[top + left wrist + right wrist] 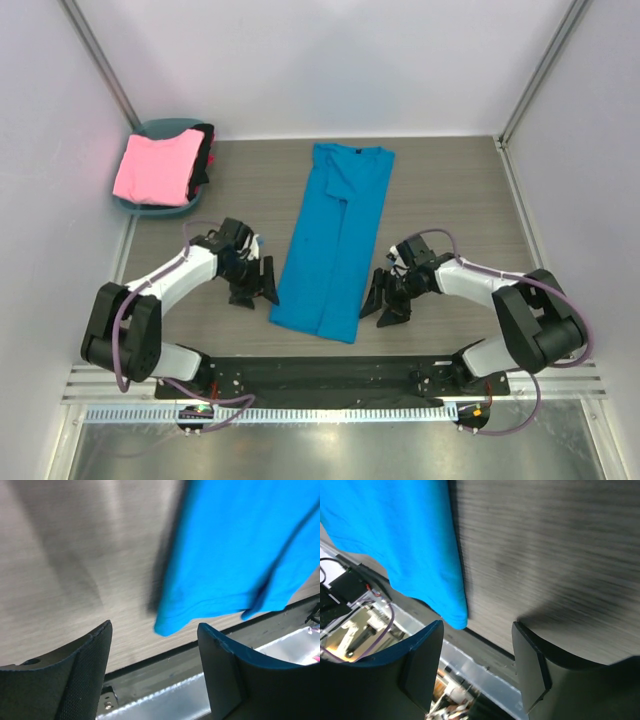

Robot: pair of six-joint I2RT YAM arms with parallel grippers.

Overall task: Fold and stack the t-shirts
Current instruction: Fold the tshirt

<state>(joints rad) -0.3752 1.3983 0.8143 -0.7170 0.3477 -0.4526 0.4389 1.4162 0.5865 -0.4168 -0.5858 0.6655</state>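
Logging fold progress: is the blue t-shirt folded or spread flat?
Partly folded. The blue t-shirt lies as a long narrow strip, its sides turned in lengthwise; no crosswise fold yet.

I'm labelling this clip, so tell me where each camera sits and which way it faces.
Top: above and behind, looking down at the table; left hand and right hand flank the blue shirt.
Left wrist: on the left arm, looking down at the shirt's near left corner; its open hand shows.
Right wrist: mirrored, near right corner; open hand shows.
Both wrists share the shirt's near edge.
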